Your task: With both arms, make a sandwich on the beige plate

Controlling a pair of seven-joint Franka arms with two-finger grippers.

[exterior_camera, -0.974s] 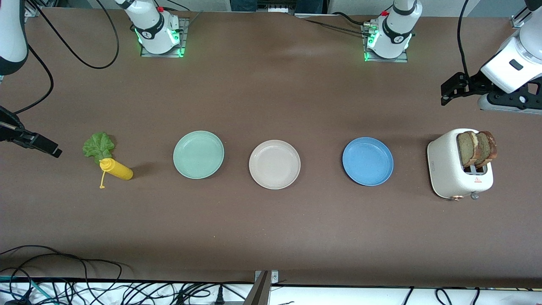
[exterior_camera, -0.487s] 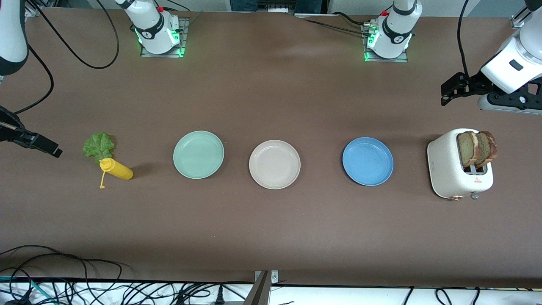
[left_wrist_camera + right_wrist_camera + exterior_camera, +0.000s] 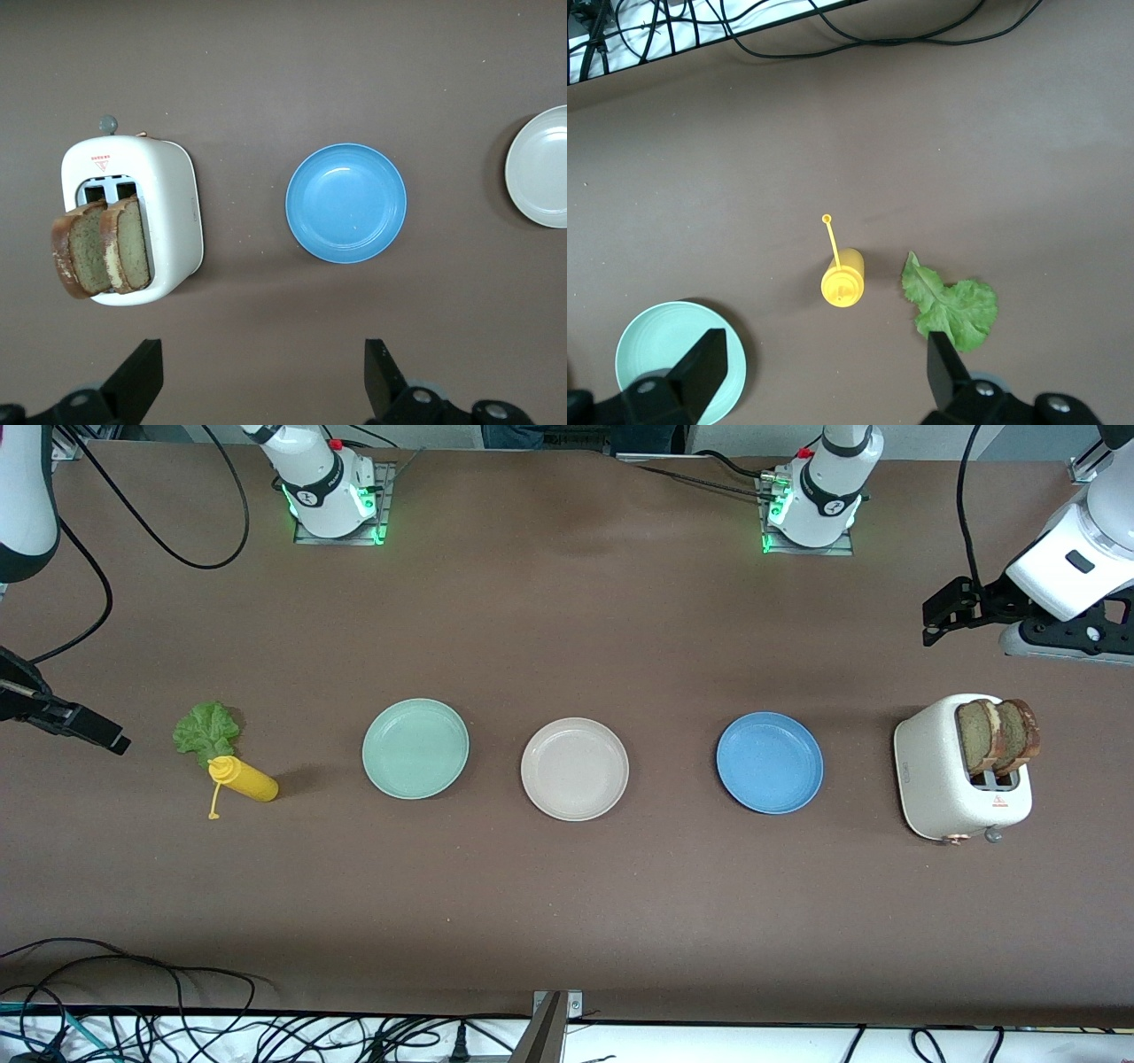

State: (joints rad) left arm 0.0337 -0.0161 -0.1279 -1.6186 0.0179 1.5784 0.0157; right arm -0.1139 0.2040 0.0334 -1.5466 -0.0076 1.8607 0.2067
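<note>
The beige plate (image 3: 574, 769) (image 3: 542, 168) lies bare in the middle of the table, between two other plates. Two brown bread slices (image 3: 997, 735) (image 3: 102, 248) stand up out of a white toaster (image 3: 939, 779) (image 3: 168, 212) at the left arm's end. A green lettuce leaf (image 3: 206, 731) (image 3: 952, 305) lies flat at the right arm's end. My left gripper (image 3: 932, 622) (image 3: 263, 376) hangs open and holds nothing, over bare table beside the toaster. My right gripper (image 3: 97, 731) (image 3: 826, 372) is open with nothing in it, over the table beside the lettuce.
A mint green plate (image 3: 415, 748) (image 3: 664, 354) and a blue plate (image 3: 769, 763) (image 3: 345, 203) flank the beige one. A yellow squeeze bottle (image 3: 244, 779) (image 3: 843, 279) stands beside the lettuce, nearer the front camera. Cables run along the table's front edge.
</note>
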